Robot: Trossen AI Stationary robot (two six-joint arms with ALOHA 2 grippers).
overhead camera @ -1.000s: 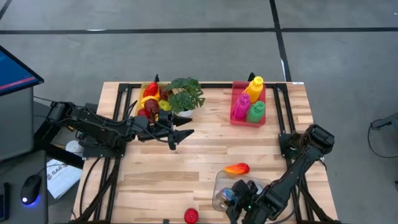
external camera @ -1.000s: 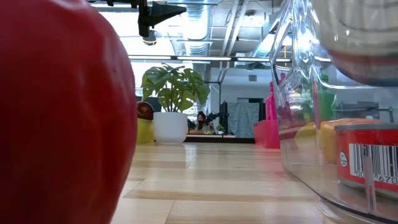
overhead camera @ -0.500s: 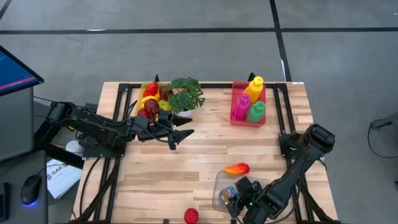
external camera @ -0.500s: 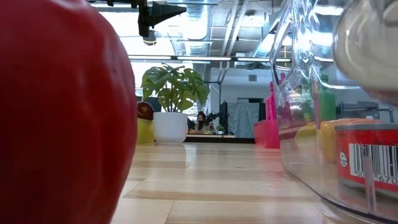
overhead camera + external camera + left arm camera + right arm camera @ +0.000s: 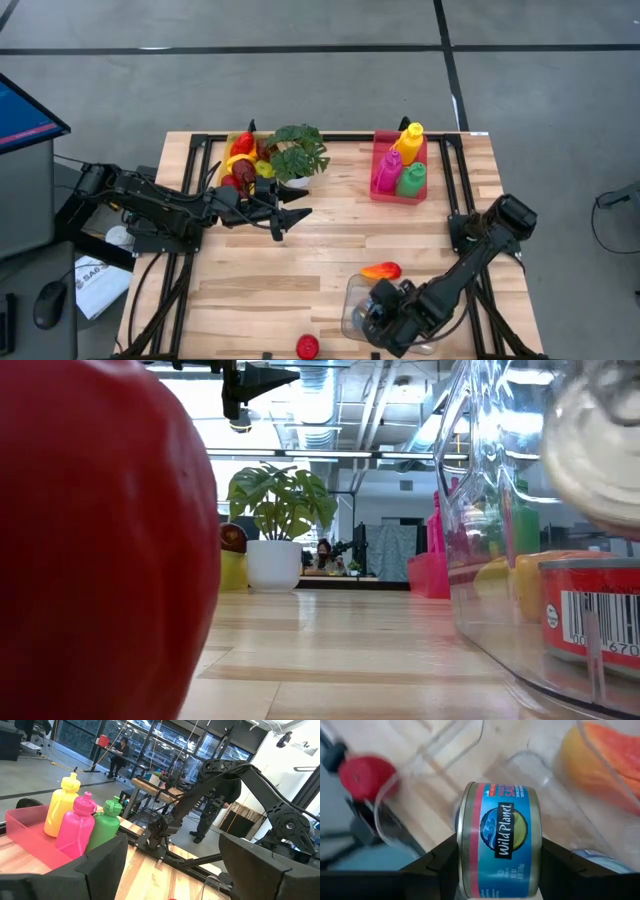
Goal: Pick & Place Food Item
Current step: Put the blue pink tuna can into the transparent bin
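Canned salmon, the round tin with the blue-and-red label (image 5: 497,840), is clamped in the right claw (image 5: 383,318), which has shifted further over the clear plastic tub (image 5: 352,300), so the drop looks close. Over on the bench's left side, the left claw (image 5: 285,218) hasn't budged, fingers apart.

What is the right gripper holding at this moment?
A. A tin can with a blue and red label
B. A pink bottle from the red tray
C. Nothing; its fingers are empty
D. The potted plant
A: in the right wrist view the right gripper has its dark fingers on either side of the tin can, clamped over the clear container.
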